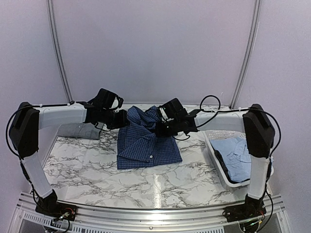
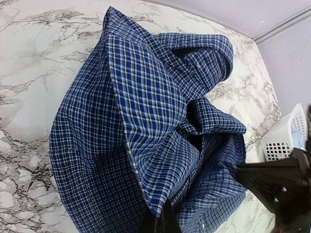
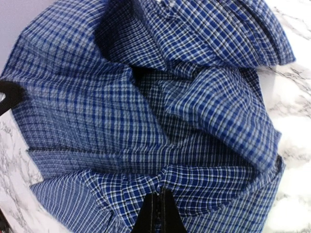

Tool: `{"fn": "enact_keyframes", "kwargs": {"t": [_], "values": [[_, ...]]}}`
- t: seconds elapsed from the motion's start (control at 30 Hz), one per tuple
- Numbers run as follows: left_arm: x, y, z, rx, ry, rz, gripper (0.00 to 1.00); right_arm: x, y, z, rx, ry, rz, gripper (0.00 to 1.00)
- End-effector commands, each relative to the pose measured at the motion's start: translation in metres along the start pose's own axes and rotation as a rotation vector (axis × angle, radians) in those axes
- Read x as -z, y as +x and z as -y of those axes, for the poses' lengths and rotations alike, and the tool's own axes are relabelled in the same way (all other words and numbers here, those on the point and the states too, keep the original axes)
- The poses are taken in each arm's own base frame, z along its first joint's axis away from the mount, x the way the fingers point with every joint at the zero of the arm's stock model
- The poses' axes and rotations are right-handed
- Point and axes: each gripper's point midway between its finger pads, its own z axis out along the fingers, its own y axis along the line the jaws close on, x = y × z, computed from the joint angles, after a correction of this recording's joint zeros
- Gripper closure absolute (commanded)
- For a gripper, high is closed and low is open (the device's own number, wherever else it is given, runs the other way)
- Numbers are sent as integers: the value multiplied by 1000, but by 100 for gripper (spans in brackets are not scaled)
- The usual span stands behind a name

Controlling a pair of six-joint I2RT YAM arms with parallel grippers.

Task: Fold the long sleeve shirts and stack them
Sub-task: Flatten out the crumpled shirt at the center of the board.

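White marbled surface (image 1: 87, 170) before pale lilac walls (image 1: 155, 48). Left gripper (image 2: 163, 221) and right gripper (image 3: 158, 211) each have jaws pinched tight on the dark blue checked shirt (image 1: 146, 145); white basket (image 2: 282, 138) at right.

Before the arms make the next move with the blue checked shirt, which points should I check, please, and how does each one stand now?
1. Left gripper shut on the checked shirt: ok.
2. Right gripper shut on the same shirt: ok.
3. Near part of the shirt lies flat on the table: ok.
4. Raised far part is smooth: not ok, the cloth is bunched between the two grippers.
5. Grey shirt lies apart from the checked shirt: ok.
6. Sleeves tucked inside the fold: cannot tell.
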Motion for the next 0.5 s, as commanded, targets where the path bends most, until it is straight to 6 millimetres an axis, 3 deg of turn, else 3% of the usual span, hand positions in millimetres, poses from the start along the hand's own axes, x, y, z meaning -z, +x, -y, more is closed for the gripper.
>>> {"fn": "enact_keyframes", "kwargs": {"t": [0.0, 0.2, 0.47], "values": [[8, -10, -1, -16, -6, 6, 100, 47, 24, -24, 62, 11, -17, 100], [-1, -7, -14, -25, -46, -36, 100, 86, 100, -53, 74, -19, -112, 100], [-12, -10, -29, -32, -107, -54, 100, 113, 193, -70, 55, -55, -200, 100]]}}
